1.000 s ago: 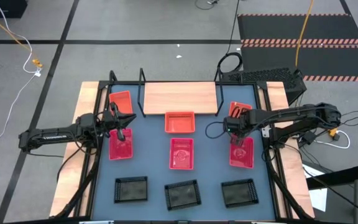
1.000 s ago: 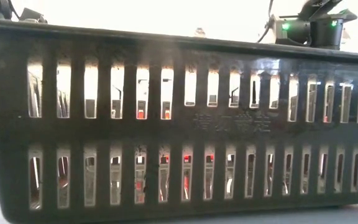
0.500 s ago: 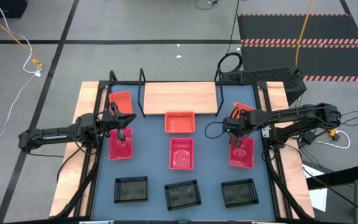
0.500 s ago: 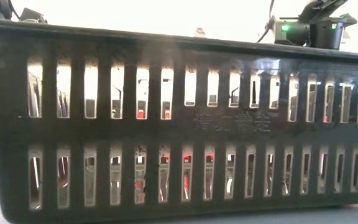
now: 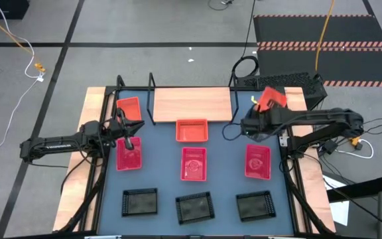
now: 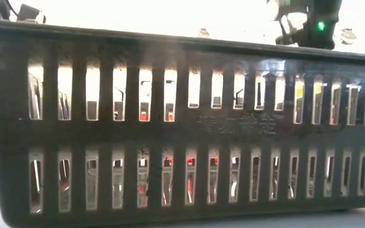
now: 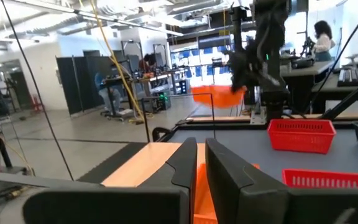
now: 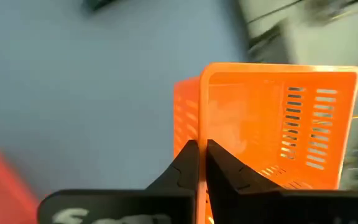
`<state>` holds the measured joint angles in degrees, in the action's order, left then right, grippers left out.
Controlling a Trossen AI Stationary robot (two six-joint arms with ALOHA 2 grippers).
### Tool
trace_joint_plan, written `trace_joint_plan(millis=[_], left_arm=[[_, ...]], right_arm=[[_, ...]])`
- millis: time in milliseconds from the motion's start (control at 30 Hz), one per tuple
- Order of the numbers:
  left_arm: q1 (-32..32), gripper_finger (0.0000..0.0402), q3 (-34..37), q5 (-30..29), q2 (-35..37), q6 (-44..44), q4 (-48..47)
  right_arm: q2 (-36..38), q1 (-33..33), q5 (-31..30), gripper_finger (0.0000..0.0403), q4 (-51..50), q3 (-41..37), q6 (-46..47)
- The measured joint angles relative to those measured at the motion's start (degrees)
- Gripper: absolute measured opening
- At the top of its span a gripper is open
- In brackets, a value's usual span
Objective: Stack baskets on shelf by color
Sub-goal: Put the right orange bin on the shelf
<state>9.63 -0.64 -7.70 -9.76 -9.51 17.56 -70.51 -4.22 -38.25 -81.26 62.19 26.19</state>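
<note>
The wooden shelf (image 5: 192, 103) stands at the table's far edge. My right gripper (image 5: 262, 114) is shut on an orange basket (image 5: 270, 99), held in the air by the shelf's right end; the left wrist view shows that basket (image 7: 219, 96) too. My left gripper (image 5: 125, 133) sits at the near side of another orange basket (image 5: 128, 108), which rests on its bottom at the far left, and is shut on nothing. A third orange basket (image 5: 191, 131) rests in front of the shelf. My left gripper (image 7: 199, 163) has nothing in the narrow gap between its fingers. The left orange basket stays flat on the table. My right gripper (image 8: 197, 145) pinches one wall of its orange basket at the rim (image 8: 201, 118), one finger inside and one outside. The basket is lifted clear of the table and tilted.
Three pinkish-red baskets (image 5: 130, 156) (image 5: 193, 164) (image 5: 257, 161) lie in a row mid-table. Three black baskets (image 5: 140, 202) (image 5: 195, 208) (image 5: 254, 205) lie along the near edge. One black basket (image 6: 182, 126) fills the low view.
My right gripper has shut on the right orange basket, then risen and gone toward the table's far right corner. The basket has left the table and tipped.
</note>
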Motion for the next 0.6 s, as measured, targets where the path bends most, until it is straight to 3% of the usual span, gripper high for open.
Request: trace_joint_plan(millis=[133, 267, 367, 467, 600], left_arm=[[0.00, 0.0037, 0.00, -0.01, 0.00, -1.20, -0.02], [0.00, 0.0037, 0.00, -0.02, 0.00, -2.24, 0.03], [0.00, 0.0037, 0.00, 0.00, 0.01, -2.32, 0.07], [0.00, 0.0037, 0.00, -0.01, 0.01, -3.01, 0.25], [0.00, 0.0037, -0.02, -0.02, 0.02, -3.79, 0.93]], right_arm=[[0.02, 0.23, -10.10, 0.0003, 1.72, 8.01, -6.96], [0.05, -0.34, -15.88, 0.0003, 19.68, 11.72, -31.17], [-0.22, -1.54, -14.10, 0.0003, 42.64, 11.85, -49.29], [-2.27, -3.30, -7.82, 0.0003, 61.22, 12.06, -59.68], [-7.12, -6.36, -3.28, 0.0002, 65.61, 12.04, -64.82]])
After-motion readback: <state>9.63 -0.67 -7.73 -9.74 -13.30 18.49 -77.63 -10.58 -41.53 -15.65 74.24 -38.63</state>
